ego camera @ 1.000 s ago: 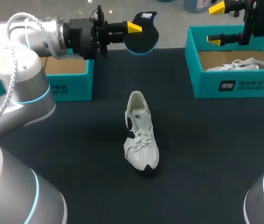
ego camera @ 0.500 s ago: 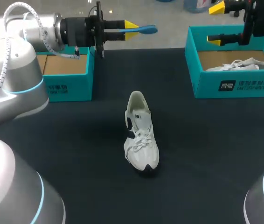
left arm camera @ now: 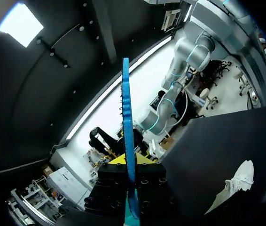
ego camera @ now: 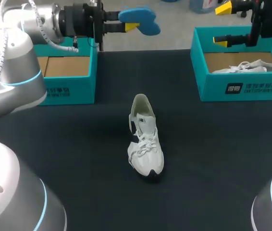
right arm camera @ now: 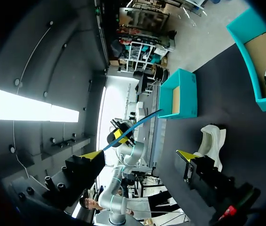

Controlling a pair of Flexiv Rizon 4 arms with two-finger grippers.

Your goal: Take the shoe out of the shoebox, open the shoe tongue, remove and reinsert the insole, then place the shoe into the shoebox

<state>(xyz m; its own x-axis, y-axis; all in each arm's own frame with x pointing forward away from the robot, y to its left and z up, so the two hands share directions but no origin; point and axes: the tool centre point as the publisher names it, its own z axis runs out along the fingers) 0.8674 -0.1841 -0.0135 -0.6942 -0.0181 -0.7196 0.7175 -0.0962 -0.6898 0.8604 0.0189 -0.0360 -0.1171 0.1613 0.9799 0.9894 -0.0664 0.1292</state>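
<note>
At the middle of the bench (ego camera: 213,154), the white shoe (ego camera: 144,144) is standing upright on its sole, toe pointing to the near edge and heel to the far edge, its laces lying loose over the front. Nothing is touching it. Well apart from it, raised toward the far side, the blue insole (ego camera: 138,19) is sitting in the left end effector (ego camera: 131,26), whose two yellow-tipped fingers are clamping one end from both sides. The left wrist view is showing the insole (left arm camera: 127,132) edge-on, running straight out from between the fingers of that end effector (left arm camera: 129,160), with the shoe (left arm camera: 234,186) off to one side on the dark bench. The teal left shoebox (ego camera: 71,91) is lying just below the left arm. Across the bench, the right shoebox (ego camera: 232,89) is holding a second white shoe (ego camera: 251,66). The right end effector (ego camera: 221,24) is hanging over that box with its fingers spread wide apart, gripping nothing; its wrist view is showing the gap (right arm camera: 139,154).
</note>
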